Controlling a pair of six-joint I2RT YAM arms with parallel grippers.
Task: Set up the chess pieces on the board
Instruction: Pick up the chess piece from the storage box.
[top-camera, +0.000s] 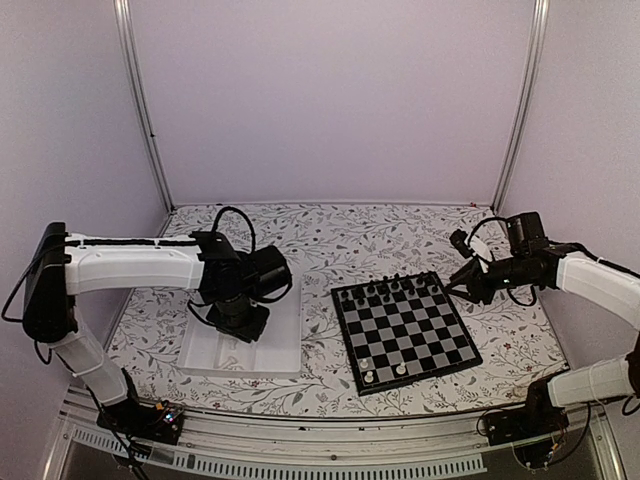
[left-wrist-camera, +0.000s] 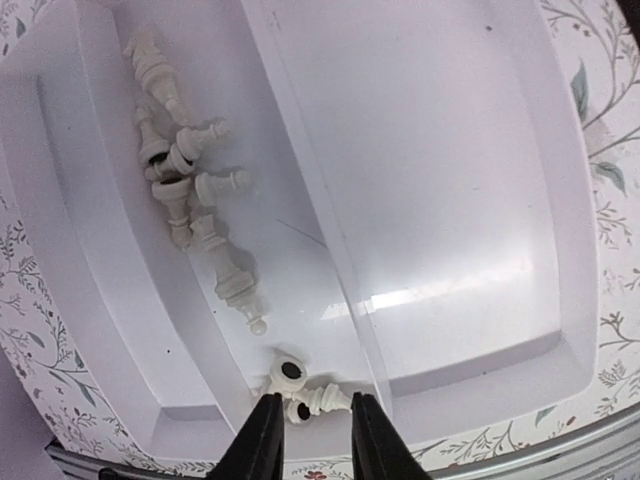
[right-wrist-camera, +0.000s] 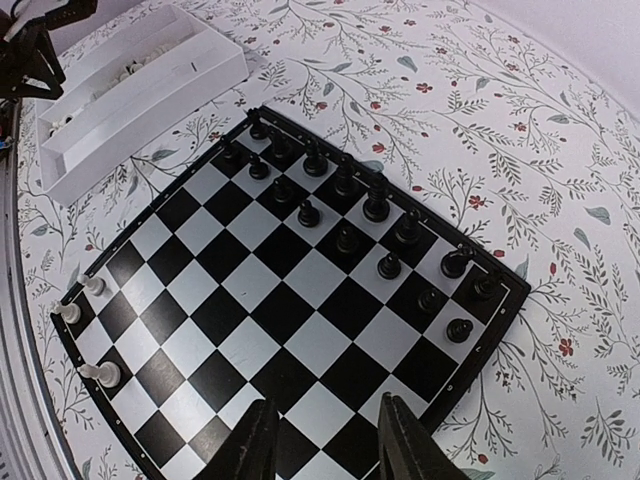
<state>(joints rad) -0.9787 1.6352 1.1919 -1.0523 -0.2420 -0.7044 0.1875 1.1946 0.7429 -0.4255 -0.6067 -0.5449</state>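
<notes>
Left gripper (left-wrist-camera: 313, 408) part open astride cream pieces (left-wrist-camera: 290, 372), contact unclear; right gripper (right-wrist-camera: 326, 404) open, empty, over board (right-wrist-camera: 262, 300).

This is looking like a robot lab cell: plain pale panels (top-camera: 330, 100) are closing in the table, metal posts (top-camera: 142, 100) are framing the corners, and a left arm (top-camera: 130, 265) and right arm (top-camera: 600, 280) are sitting bolted to a slotted rail (top-camera: 330, 450), with cables (top-camera: 235, 215) trailing over a floral cloth (top-camera: 330, 240).

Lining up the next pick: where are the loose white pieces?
In the left wrist view the white pieces lie in the middle compartment of the white tray, some at the left gripper; the tray sits left of the board.
</notes>
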